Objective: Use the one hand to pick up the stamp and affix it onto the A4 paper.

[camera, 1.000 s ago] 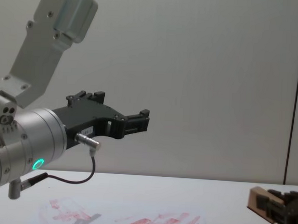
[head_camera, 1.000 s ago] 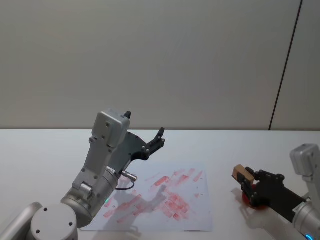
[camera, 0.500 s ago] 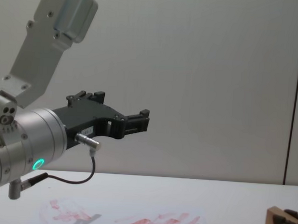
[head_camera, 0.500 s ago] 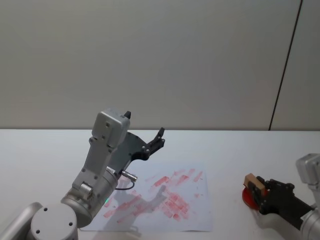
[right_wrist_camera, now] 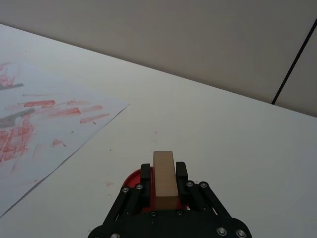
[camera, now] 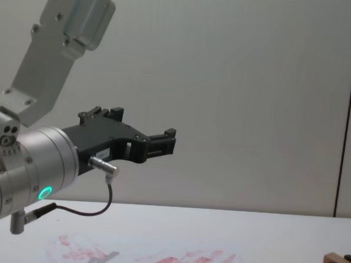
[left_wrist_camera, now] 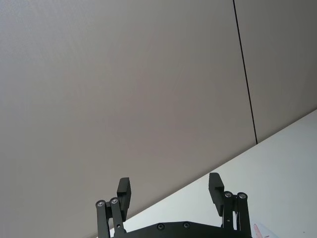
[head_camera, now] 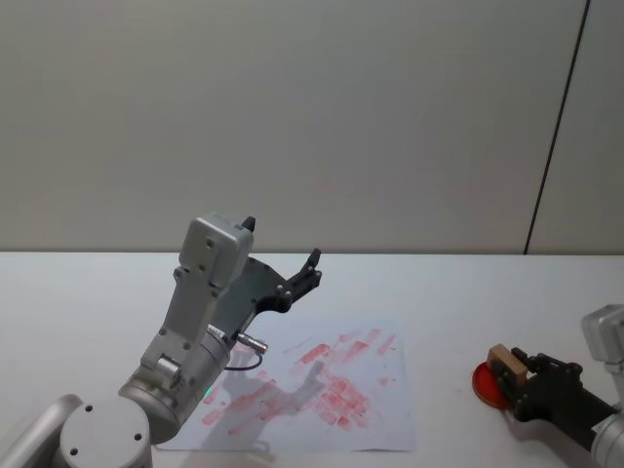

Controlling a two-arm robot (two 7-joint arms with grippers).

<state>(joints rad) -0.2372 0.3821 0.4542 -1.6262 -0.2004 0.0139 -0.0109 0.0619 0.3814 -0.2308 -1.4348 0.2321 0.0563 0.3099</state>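
I have the right gripper (right_wrist_camera: 164, 186) low over the tabletop (head_camera: 439, 292) near its right edge, with its jaws clamped on the stamp (right_wrist_camera: 164, 179). In the right wrist view the tan block sits between the two black fingers (right_wrist_camera: 144, 174), standing proud of them, and its far end points out across the tabletop. Directly beneath the block I can see the flat red round pad (right_wrist_camera: 130, 179), partly hidden by the jaws. From the head view the stamp (head_camera: 509, 366) is over the right-hand part of the red pad (head_camera: 486, 383); I cannot tell whether its face is touching the pad or just above it. In the chest view just the top of the stamp (camera: 333, 260) peeks in at the lower right corner.

The A4 paper (head_camera: 385, 390) lies flat toward the middle of the tabletop, smeared with red and pink marks, well apart from the stamp and pad. Its nearest corner (right_wrist_camera: 119, 105) shows in the right wrist view, clear of the jaws.

My left gripper (head_camera: 304, 276) is parked in the air above the left part of the paper, jaws spread wide and holding nothing; the left wrist view shows both fingertips (left_wrist_camera: 124, 187) apart, the left one against the wall and the right one against the tabletop.
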